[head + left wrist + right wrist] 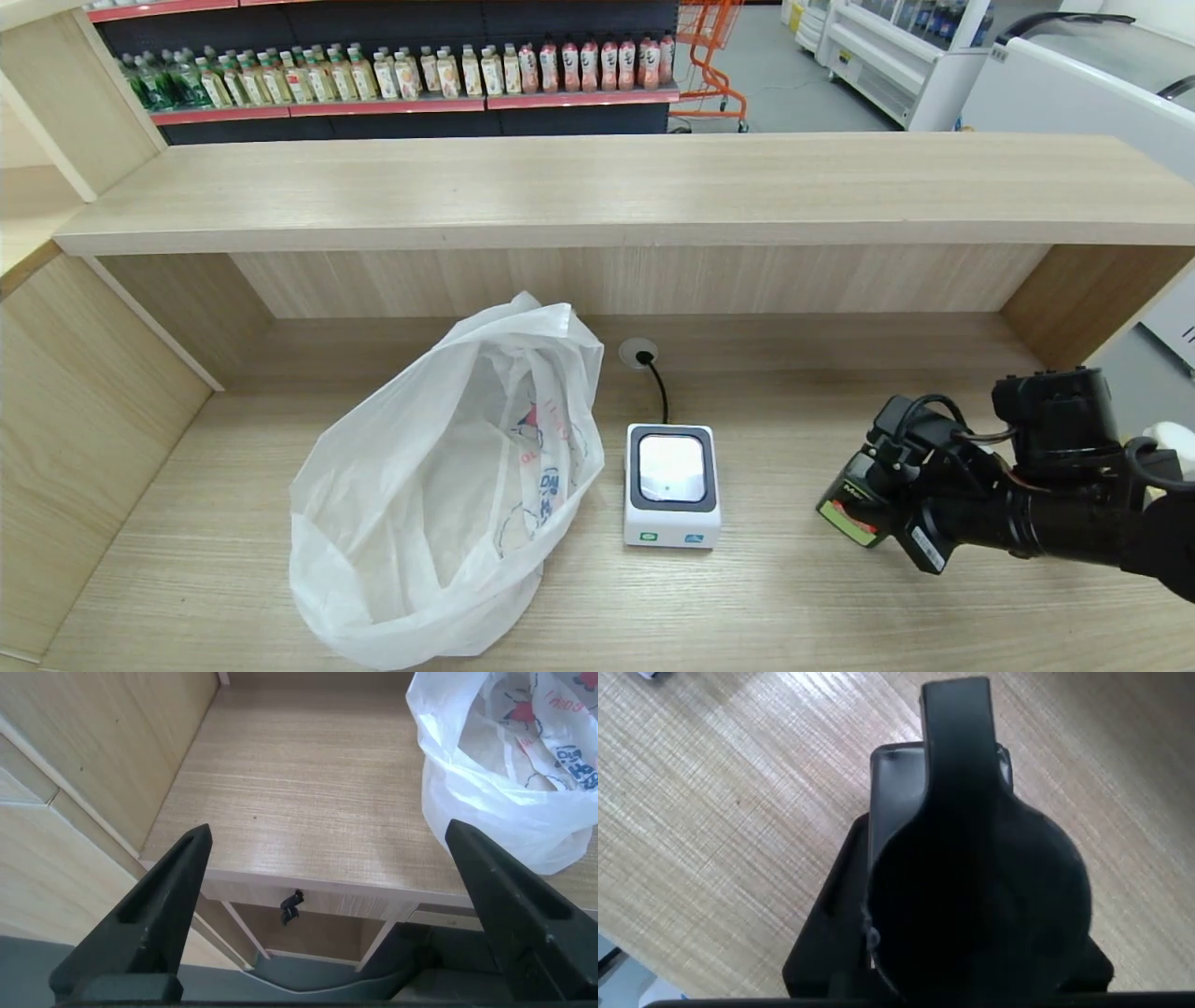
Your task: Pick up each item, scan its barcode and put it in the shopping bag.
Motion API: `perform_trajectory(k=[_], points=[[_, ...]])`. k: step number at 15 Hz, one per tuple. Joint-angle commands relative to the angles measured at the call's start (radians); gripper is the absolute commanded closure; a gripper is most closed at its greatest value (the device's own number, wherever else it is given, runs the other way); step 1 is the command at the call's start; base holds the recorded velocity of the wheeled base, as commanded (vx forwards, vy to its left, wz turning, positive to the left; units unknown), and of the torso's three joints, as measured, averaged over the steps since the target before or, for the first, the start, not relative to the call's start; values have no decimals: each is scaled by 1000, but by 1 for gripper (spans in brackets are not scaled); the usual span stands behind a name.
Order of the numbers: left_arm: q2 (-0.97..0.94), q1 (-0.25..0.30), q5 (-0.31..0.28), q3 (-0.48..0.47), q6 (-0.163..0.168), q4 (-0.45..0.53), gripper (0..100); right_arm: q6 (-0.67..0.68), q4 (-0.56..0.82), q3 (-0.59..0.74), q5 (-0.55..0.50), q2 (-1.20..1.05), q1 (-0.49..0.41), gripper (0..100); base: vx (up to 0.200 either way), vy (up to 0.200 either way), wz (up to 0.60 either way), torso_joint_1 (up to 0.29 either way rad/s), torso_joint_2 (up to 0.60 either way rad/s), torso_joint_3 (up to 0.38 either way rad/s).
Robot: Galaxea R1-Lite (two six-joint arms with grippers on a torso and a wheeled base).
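Green-labelled pack (848, 511) pinched in right gripper (882, 527), near scanner's (671, 483) right side, so imo turn its barcode square to the glass b4 bagging; left gripper's (327, 905) spread wide.

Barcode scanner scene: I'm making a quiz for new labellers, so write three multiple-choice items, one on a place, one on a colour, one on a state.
1. Where does the barcode scanner stand?
A. On the counter, to the robot's right of the shopping bag
B. Inside the shopping bag
C. On the upper ledge

2. What colour is the shopping bag?
A. Orange
B. Black
C. White

3. How is the right gripper?
A. Open and empty
B. Shut on a small package
C. Shut on the bag

Key: 1 A, the scanner sits on the counter beside the bag; 2 C, its plastic is translucent white; 3 B, a green-and-red package shows at the gripper's tip.
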Motion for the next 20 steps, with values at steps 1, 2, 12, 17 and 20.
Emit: perform_trajectory(k=[1,2,12,17,20], points=[[0,0,1,0,0,0,0,5,-11,25,1,-41,-2,100,0,0,0,0,0,0],[0,1,1,0,0,0,0,13,-24,26,3,-60,-4,100,0,0,0,0,0,0],[0,1,-1,0,0,0,0,-450,-134,149,150,-554,-76,100,0,0,0,0,0,0],[0,0,-1,0,0,0,0,-1426,-123,137,713,-455,-107,100,0,0,0,0,0,0],[0,1,1,0,0,0,0,-1926,35,141,870,-363,-32,100,0,0,0,0,0,0]])
